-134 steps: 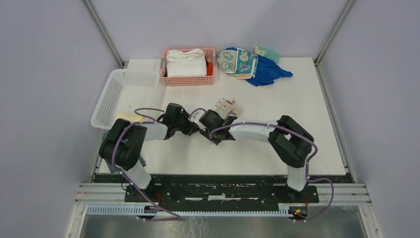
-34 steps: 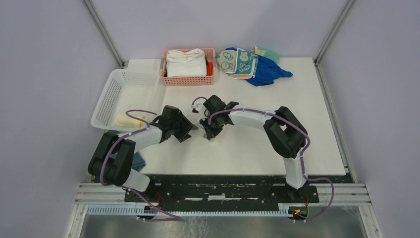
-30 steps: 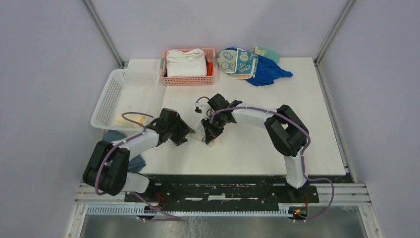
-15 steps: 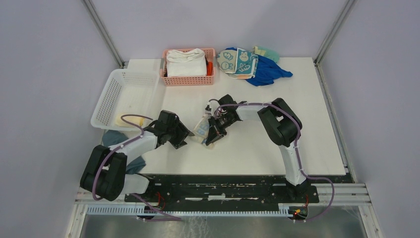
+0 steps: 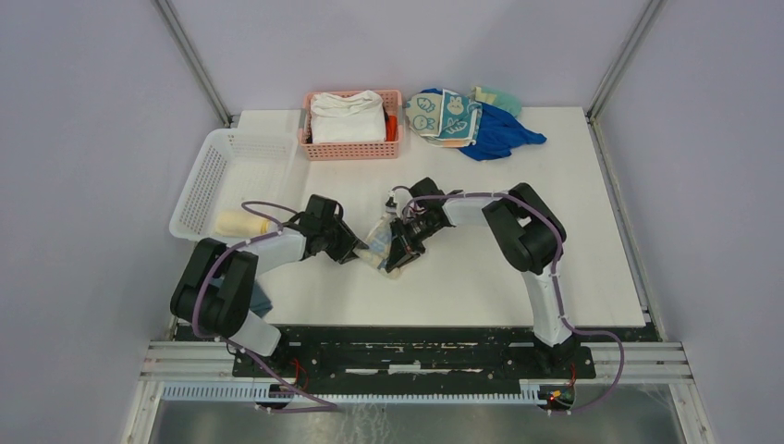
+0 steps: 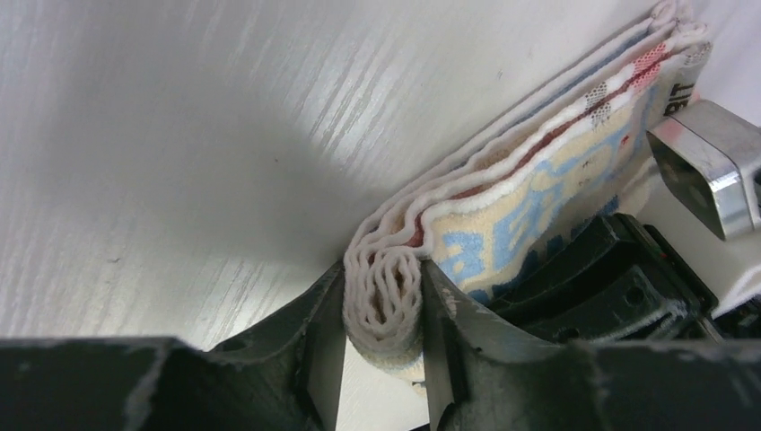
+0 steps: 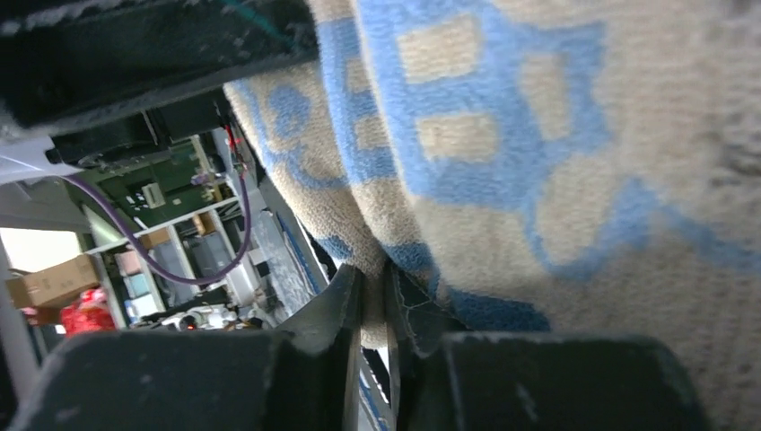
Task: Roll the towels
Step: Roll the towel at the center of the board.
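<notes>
The beige towel with blue and orange lettering (image 5: 379,242) is rolled up and held between both grippers at the table's middle. My left gripper (image 5: 356,251) is shut on the end of the roll (image 6: 386,301), its layered edges pinched between the fingers. My right gripper (image 5: 396,252) is shut on a fold of the same towel (image 7: 502,180), which fills the right wrist view. A yellow rolled towel (image 5: 237,223) lies in the white basket (image 5: 214,163). A rabbit-face towel (image 5: 442,115) lies on the pile at the back.
A pink basket (image 5: 351,148) with a thick white folded cloth (image 5: 348,117) stands at the back. A blue cloth (image 5: 497,131) and a pale green cloth (image 5: 499,96) lie at the back right. A dark teal cloth (image 5: 261,302) hangs near the left arm's base.
The right gripper has turned and carried the towel roll toward the near left. The left gripper drew back, then moved right again and closed on the roll's end.
</notes>
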Robot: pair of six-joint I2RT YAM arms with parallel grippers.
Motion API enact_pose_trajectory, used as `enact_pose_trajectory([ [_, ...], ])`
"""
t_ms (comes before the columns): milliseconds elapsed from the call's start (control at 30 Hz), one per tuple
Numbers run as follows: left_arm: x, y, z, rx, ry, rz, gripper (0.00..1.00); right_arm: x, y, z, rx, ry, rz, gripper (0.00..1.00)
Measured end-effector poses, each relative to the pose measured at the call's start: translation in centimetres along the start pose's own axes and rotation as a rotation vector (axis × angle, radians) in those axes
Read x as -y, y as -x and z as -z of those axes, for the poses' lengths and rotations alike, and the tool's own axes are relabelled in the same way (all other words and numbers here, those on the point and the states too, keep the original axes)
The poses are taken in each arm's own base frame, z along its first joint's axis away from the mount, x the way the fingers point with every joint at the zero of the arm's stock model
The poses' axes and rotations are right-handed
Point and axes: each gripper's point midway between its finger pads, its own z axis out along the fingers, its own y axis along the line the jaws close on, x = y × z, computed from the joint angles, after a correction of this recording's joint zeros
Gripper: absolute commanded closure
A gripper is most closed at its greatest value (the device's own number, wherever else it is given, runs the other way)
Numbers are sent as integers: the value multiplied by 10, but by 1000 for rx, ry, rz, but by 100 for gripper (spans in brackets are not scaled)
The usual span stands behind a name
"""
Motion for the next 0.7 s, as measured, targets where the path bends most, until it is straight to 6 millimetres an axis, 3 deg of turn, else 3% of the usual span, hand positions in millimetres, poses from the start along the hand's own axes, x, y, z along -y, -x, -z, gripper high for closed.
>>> enact_pose_trajectory([
  [167, 2, 0, -4, -12, 2, -27, 63, 0, -2, 9, 53, -71, 72, 63],
  [367, 5, -1, -7, -29, 6, -47, 65, -5, 0, 15, 114, -226, 227, 57],
  [500, 5, -1, -7, -31, 10, -55, 65, -7, -2, 9, 123, -350, 346, 51],
  [700, 5, -2, -7, -35, 14, -57, 64, -6, -5, 0, 121, -509, 505, 51],
])
